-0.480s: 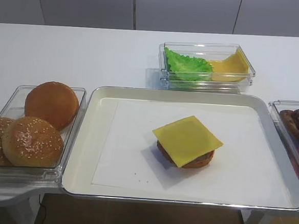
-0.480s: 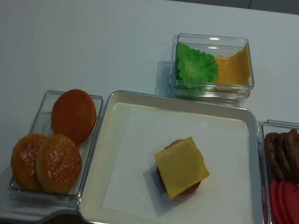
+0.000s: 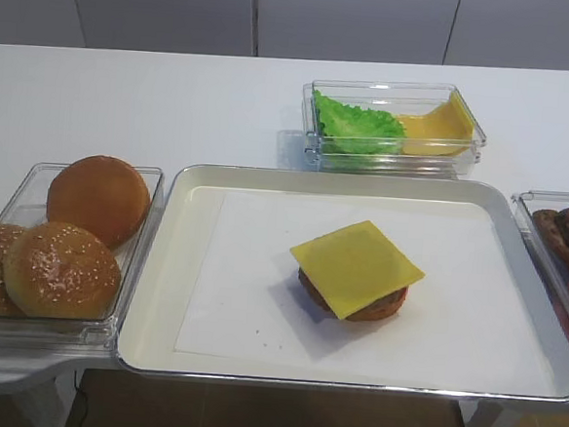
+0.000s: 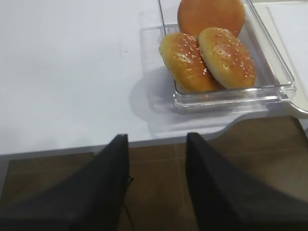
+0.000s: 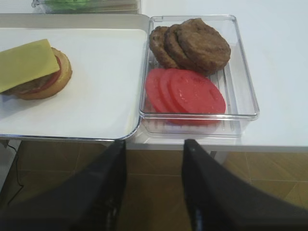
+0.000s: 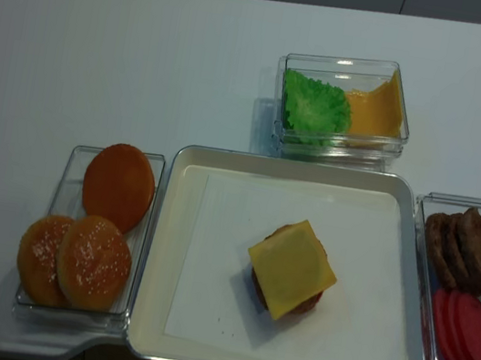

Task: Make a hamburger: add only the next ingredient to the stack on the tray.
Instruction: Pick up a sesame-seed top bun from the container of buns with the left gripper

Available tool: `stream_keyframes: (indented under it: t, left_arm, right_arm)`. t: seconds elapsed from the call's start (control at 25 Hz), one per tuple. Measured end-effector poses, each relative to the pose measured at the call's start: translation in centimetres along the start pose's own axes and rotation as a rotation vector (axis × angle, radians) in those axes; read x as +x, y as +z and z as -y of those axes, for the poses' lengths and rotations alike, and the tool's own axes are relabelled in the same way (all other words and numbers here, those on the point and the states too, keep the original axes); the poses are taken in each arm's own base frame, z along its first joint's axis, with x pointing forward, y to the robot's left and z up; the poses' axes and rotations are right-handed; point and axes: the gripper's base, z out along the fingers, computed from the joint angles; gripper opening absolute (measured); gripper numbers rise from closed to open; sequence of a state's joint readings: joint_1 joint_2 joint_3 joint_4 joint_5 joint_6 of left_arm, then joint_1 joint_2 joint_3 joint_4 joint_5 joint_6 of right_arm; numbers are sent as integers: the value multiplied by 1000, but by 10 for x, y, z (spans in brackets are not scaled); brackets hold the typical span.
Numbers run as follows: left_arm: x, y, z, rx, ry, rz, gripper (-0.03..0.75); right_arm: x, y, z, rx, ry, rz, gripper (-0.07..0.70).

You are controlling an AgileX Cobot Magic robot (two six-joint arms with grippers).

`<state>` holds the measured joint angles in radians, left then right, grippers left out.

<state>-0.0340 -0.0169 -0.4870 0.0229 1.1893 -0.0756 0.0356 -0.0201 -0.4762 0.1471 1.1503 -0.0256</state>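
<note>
White table: seeded bun top (image 3: pixel 62 269) in tub (image 3: pixel 146 179), stack (image 3: pixel 357 269) on tray (image 3: pixel 171 294).

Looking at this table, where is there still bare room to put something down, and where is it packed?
Bare: the white table left of the lettuce tub and behind the bun tub, plus the paper-lined tray around the stack. Packed: the bun tub, holding two seeded buns and a smooth one, and the patty and tomato tub.
</note>
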Motion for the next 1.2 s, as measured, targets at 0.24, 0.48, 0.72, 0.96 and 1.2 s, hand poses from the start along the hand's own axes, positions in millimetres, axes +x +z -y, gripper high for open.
stream_keyframes:
  t: [0.24, 0.48, 0.72, 0.96, 1.2]
  left_arm:
    - [0, 0, -1, -16, 7, 1, 349]
    - [0, 0, -2, -23, 9, 2, 402]
    - [0, 0, -2, -24, 10, 4, 406]
    - [-10, -12, -1, -11, -4, 77, 406]
    - [-42, -12, 2, 3, -18, 47, 406]
  right_arm:
    - [0, 0, 0, -2, 1, 0, 281]
    - [0, 0, 0, -2, -1, 0, 279]
    - [0, 0, 0, -2, -1, 0, 279]
    - [0, 0, 0, -2, -1, 0, 279]
    - [0, 0, 0, -2, -1, 0, 279]
